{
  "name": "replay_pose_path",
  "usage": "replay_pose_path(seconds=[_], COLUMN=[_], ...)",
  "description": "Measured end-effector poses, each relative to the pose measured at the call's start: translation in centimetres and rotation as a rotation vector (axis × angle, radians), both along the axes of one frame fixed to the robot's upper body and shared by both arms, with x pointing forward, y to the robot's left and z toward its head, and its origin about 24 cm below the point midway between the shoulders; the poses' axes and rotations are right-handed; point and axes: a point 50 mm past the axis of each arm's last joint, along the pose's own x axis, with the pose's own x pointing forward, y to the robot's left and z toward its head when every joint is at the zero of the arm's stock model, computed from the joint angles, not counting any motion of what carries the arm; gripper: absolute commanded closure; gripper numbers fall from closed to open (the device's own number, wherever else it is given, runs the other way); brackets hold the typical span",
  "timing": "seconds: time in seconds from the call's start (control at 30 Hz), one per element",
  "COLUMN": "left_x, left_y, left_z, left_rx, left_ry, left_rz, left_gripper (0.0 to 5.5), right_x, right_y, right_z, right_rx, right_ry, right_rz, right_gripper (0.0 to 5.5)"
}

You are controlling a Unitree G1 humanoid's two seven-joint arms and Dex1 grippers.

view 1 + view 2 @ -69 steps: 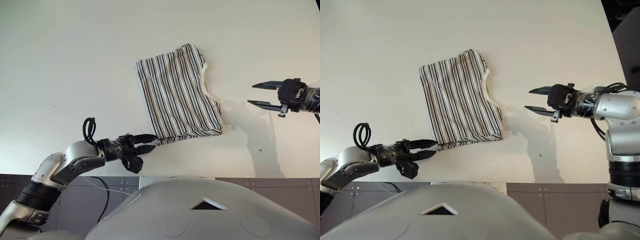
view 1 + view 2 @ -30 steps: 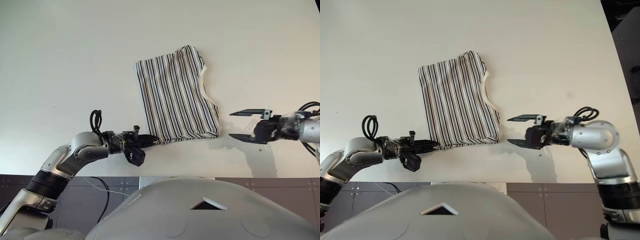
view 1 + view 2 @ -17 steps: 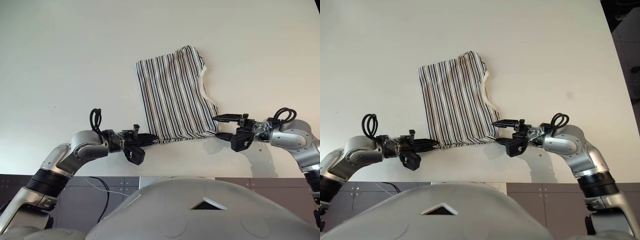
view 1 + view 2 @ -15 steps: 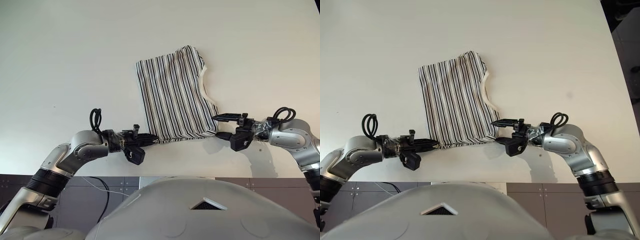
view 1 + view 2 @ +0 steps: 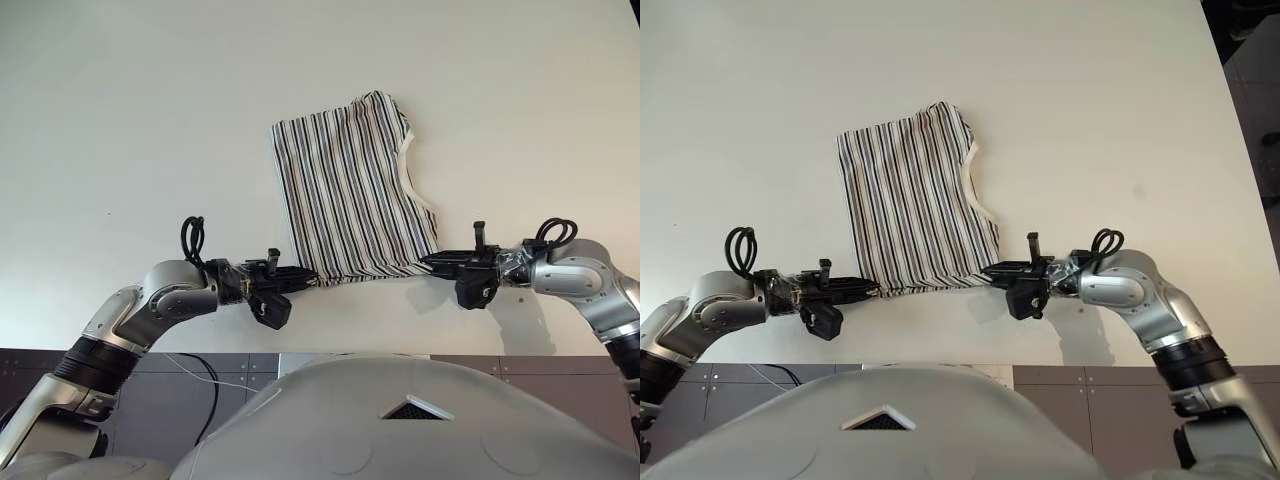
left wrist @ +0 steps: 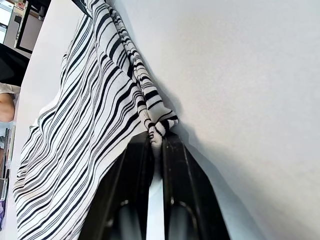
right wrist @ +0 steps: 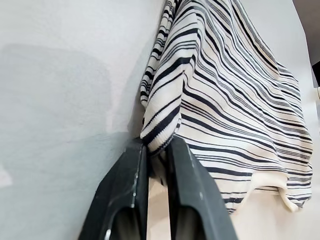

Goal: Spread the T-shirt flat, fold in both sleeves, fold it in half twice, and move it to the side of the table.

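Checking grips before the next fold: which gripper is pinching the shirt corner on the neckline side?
The right gripper, shut on the T-shirt at the near corner beside the white neckline; the left gripper holds the other near corner.

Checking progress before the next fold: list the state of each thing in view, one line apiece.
T-shirt: folded into a striped rectangle, lying on the table, both near corners pinched.
Left gripper: shut on the T-shirt's near left corner.
Right gripper: shut on the T-shirt's near right corner.
Table: white, bearing the T-shirt.
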Motion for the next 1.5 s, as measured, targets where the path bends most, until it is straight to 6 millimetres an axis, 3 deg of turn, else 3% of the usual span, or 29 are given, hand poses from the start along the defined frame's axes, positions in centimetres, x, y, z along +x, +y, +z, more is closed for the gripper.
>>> replay_pose_path(seconds=[0.23, 0.33, 0.5, 0.67, 0.8, 0.93, 1.07, 1.23, 1.4, 1.5], left_x=[0.1, 0.7, 2.9, 0.9, -0.3, -2.1, 0.3, 4.4, 8.5, 10.6], left_y=[-0.1, -0.7, -1.2, -0.7, -0.4, -0.4, 0.4, 1.8, 1.7, 1.6], left_z=[0.1, 1.1, 4.4, 5.1, 7.2, 8.0, 7.8, 6.4, 5.4, 5.1], left_rx=[-0.008, -0.1, -0.236, -0.211, -0.285, -0.311, -0.325, -0.345, -0.365, -0.351], left_ry=[0.014, 0.053, 0.056, 0.098, 0.107, 0.197, 0.221, 0.305, 0.385, 0.408], left_rz=[-0.002, 0.062, 0.146, 0.112, 0.128, 0.142, 0.248, 0.413, 0.493, 0.522], left_gripper=[5.35, 5.35, 5.35, 5.35, 5.35, 5.36, 5.36, 5.36, 5.36, 5.36], right_x=[0.8, 1.4, 4.0, 2.1, -0.2, -0.2, 3.2, 8.8, 14.7, 16.8], right_y=[0.4, 0.3, 0.2, -0.9, -1.6, -2.2, -1.5, -0.2, 1.3, 1.9], right_z=[0.1, 0.5, 5.1, 7.6, 9.1, 11.8, 13.4, 11.2, 8.5, 7.6], right_rx=[-0.016, 0.02, 0.145, 0.106, 0.049, 0.032, 0.044, 0.042, 0.011, -0.022], right_ry=[-0.022, 0.065, 0.16, 0.271, 0.34, 0.348, 0.269, 0.369, 0.415, 0.409], right_rz=[0.02, -0.045, -0.107, -0.089, -0.074, -0.098, -0.103, -0.116, -0.203, -0.252], right_gripper=[5.4, 5.4, 5.4, 5.4, 5.4, 5.4, 5.4, 5.4, 5.4, 5.4])
